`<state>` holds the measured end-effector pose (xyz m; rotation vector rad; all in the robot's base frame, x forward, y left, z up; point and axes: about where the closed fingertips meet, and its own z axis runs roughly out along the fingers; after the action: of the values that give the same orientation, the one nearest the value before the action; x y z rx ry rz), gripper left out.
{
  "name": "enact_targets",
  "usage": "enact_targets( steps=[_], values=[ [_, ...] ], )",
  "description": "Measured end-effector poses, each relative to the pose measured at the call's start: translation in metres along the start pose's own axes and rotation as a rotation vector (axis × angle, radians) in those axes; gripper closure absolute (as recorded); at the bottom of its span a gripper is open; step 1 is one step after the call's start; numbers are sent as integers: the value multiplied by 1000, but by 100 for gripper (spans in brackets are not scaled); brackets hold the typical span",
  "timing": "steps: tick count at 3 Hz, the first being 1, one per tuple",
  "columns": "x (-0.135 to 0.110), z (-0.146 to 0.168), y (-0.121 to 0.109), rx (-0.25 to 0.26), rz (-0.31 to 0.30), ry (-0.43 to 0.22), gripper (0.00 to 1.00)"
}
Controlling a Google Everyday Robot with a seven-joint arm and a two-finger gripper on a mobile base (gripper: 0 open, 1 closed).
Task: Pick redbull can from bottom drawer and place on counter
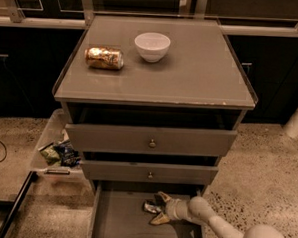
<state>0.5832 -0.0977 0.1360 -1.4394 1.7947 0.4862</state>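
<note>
My claw (159,209) is down inside the bottom drawer (114,224), which is pulled well out below the two knobbed drawers. My claw is released, its two pale fingers (163,196) spread, one on each side of the redbull can (150,207). The can lies on its side on the drawer floor, near the back and between those fingers; I cannot tell whether either one touches it. Above, the top drawer (150,140) and the middle drawer (148,172) each stand slightly open, their insides hidden in shadow. On the tabletop (201,73) a white bowl (152,46) stands upright toward the back, and just to its left a gold-orange can (104,58) lies on its side. On the floor left of the cabinet, a clear plastic bin (47,135) holds some crumpled snack packets (62,153).
</note>
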Motion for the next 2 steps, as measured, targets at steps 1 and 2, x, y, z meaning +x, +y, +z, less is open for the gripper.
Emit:
enact_targets(
  steps=[1,2],
  values=[
    [0,0,0,0,0,0,43],
    [0,0,0,0,0,0,64]
  ],
)
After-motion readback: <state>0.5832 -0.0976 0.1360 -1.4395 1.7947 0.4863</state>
